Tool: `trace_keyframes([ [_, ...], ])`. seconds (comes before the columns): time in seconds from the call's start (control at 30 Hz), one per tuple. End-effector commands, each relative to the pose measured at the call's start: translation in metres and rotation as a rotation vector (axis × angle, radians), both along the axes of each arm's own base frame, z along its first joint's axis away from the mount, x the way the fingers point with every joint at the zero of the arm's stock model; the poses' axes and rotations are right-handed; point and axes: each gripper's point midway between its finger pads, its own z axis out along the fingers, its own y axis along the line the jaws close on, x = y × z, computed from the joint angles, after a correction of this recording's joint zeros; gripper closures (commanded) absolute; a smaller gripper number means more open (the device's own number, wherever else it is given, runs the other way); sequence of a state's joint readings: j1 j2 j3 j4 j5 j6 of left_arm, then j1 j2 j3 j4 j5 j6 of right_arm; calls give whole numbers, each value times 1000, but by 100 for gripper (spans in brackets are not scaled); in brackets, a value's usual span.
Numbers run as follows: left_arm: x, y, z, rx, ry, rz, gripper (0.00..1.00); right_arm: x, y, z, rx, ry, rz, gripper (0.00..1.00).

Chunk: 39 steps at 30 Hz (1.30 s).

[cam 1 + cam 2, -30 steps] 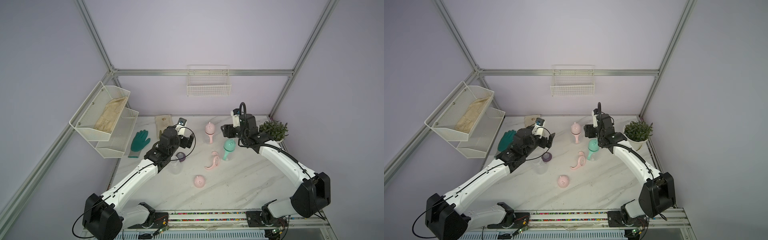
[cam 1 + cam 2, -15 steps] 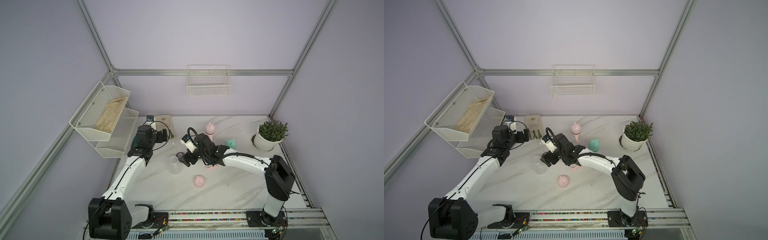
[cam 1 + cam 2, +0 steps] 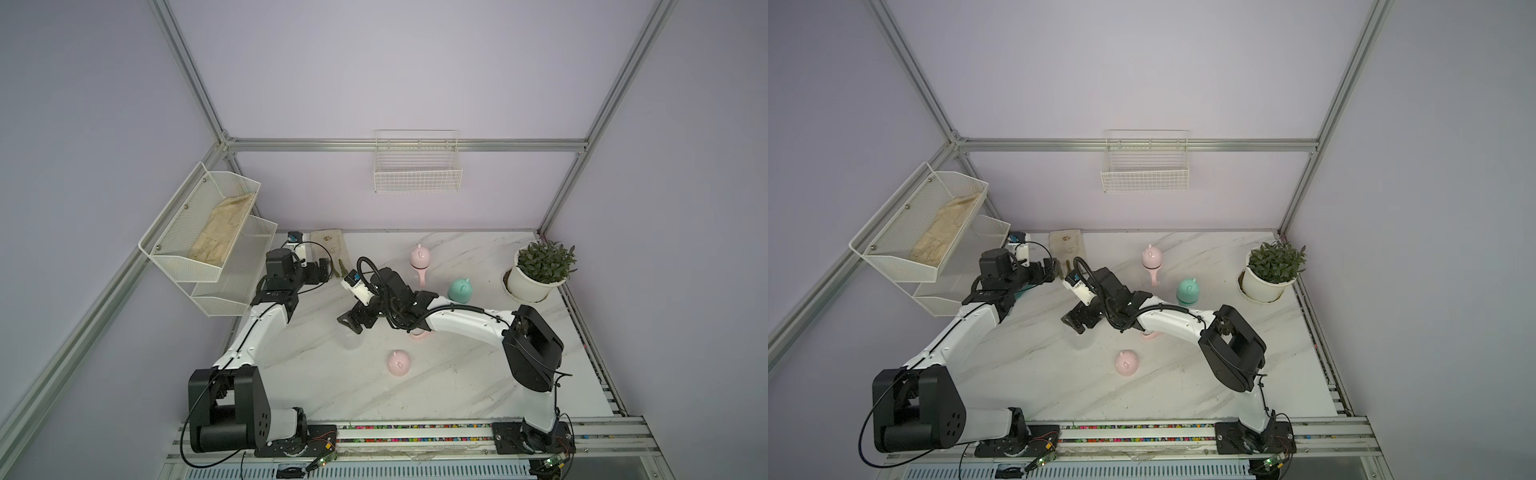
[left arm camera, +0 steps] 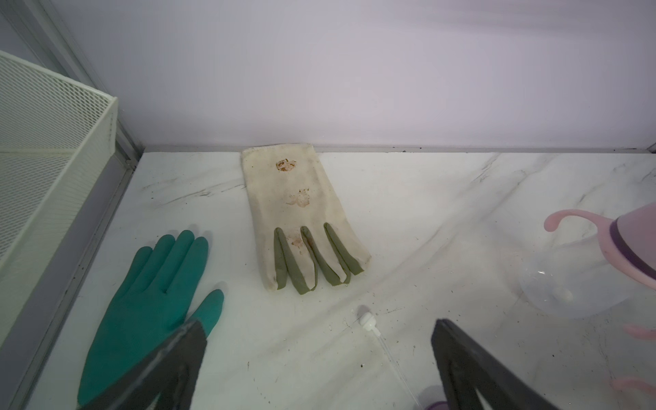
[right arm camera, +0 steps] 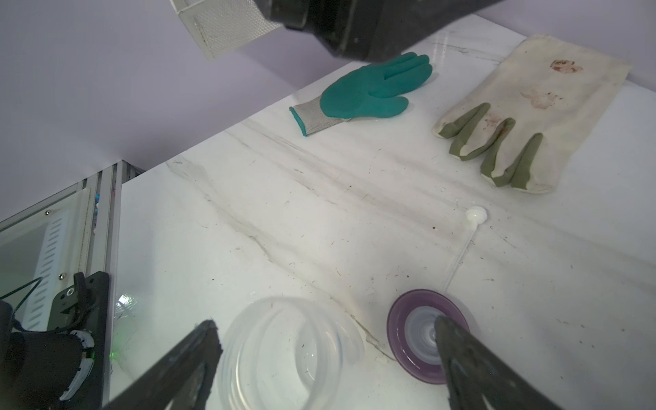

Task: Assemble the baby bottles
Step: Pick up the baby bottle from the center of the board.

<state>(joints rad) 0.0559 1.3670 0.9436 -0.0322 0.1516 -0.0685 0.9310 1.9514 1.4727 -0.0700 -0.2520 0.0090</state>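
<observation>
Here, clear open-topped bottle [image 5: 284,355] upright, purple nipple collar [image 5: 411,330] just beside

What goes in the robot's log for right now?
left end effector open, empty | right end effector open over clear bottle body | purple nipple collar beside it, not fitted
</observation>
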Motion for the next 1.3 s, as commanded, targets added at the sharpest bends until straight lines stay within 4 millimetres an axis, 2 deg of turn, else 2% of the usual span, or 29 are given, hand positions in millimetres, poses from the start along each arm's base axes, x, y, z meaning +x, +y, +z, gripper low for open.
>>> trace_keyframes([
  [0.0,-2,-7,-15,-33,11,-35,0,-8,15,-1,9,-21,57,3],
  [0.27,-3,-6,-15,-30,11,-32,0,-14,26,-27,-49,18,76,4],
  [0.6,-4,-4,-17,-24,18,-19,0,-8,25,-42,-86,28,34,8],
  [0.7,-4,-4,-16,-23,18,-16,0,-7,23,-47,-95,33,23,13],
  [0.9,-5,-4,-19,-23,19,-18,0,-5,21,-53,-109,70,-12,35],
  [1.0,-6,-8,-20,-33,4,-38,0,-2,18,-44,-92,73,-44,43],
  [1.07,-6,-15,-18,-46,-13,-78,0,1,14,-28,-60,89,-71,47],
  [1.17,-12,-39,-8,-80,-62,-220,0,13,-5,13,12,113,-137,52],
  [1.27,-28,-72,11,-139,-151,-429,0,33,-40,52,67,128,-218,56],
])
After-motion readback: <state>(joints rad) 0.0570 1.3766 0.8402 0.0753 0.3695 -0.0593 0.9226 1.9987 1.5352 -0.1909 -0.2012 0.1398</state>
